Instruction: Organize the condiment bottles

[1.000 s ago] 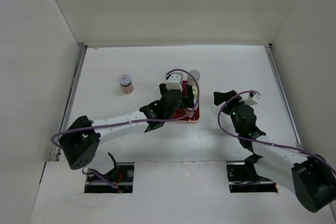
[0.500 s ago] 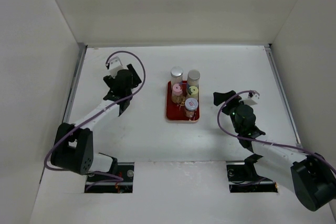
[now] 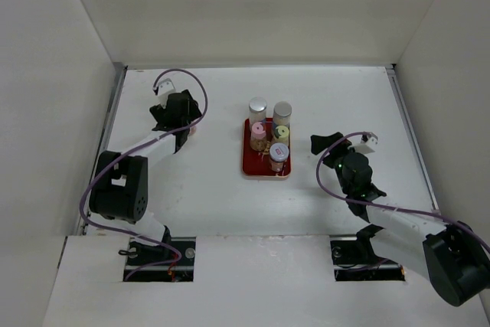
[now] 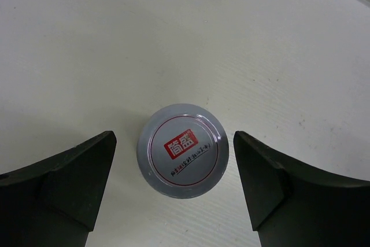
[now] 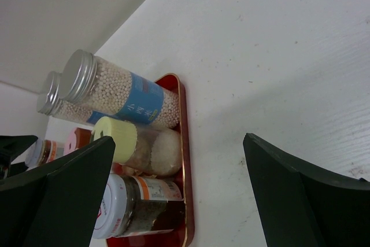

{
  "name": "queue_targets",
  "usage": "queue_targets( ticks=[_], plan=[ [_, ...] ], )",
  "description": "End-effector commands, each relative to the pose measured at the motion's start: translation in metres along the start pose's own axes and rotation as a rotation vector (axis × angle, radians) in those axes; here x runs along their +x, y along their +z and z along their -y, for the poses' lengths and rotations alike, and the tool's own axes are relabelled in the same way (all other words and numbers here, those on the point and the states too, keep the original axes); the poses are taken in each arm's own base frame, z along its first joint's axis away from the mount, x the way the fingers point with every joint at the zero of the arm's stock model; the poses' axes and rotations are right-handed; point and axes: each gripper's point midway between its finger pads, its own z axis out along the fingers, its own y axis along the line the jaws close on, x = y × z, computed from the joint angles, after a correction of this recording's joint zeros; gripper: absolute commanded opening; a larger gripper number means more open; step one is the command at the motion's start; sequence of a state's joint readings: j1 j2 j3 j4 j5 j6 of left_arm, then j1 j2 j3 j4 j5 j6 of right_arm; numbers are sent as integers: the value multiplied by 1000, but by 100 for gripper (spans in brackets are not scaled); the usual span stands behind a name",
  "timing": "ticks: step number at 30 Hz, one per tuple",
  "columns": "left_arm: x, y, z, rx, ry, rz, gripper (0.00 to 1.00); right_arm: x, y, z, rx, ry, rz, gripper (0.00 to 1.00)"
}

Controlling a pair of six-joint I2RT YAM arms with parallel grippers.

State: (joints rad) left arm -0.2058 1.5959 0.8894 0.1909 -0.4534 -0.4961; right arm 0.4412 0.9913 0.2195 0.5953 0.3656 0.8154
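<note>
**Five bottles on the tray — one jar standing apart**

Five containers are standing upright on the red rectangular tray [image 3: 249, 160] at mid-table. Two tall grey-capped bottles [image 5: 124, 93] with blue-white labels are sitting side by side at its far end. Nearer in, a short pink-lidded jar [image 3: 259, 129] is standing beside a cream bottle [image 5: 136, 143] with a yellow-green cap. A white-capped jar [image 5: 139, 206] of dark contents is occupying the near end.

The sixth container, a short silver-lidded jar [image 4: 182, 151] with a red printed label on top, is sitting alone on the white table [image 3: 344, 97]. It is well to the left of the tray, with its long axis running vertically and its lid facing straight up.

The left gripper [image 4: 174, 138] is hanging directly over this jar. Its fingers are spread to either side of the lid, and table is showing in both gaps — they are not touching it. From overhead, the wrist is covering most of the jar, leaving only a pinkish sliver showing.

The right gripper [image 5: 179, 143] is hovering low to the right of the tray. Its fingers are spread wide and gripping nothing.
</note>
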Motion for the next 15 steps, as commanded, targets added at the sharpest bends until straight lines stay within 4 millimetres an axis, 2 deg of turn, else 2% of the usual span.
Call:
queue_targets(
  ticks=[1,4,9,10,13,15],
  plan=[
    [-26,0,20,60,-19,59,82,-13,2,-24,-68,19,39,100],
    [-22,3,24,61,-5,46,80,-13,2,-24,-70,19,39,100],
    [-6,18,20,41,14,6,69,-13,1,-25,-76,21,39,100],
    [-4,18,21,43,14,2,64,-13,1,-25,-76,21,39,100],
    [-9,9,20,48,3,24,40,-14,1,-26,-80,20,39,100],
    [-18,-6,25,71,-9,57,33,-13,0,-25,-79,21,38,100]
  ],
)
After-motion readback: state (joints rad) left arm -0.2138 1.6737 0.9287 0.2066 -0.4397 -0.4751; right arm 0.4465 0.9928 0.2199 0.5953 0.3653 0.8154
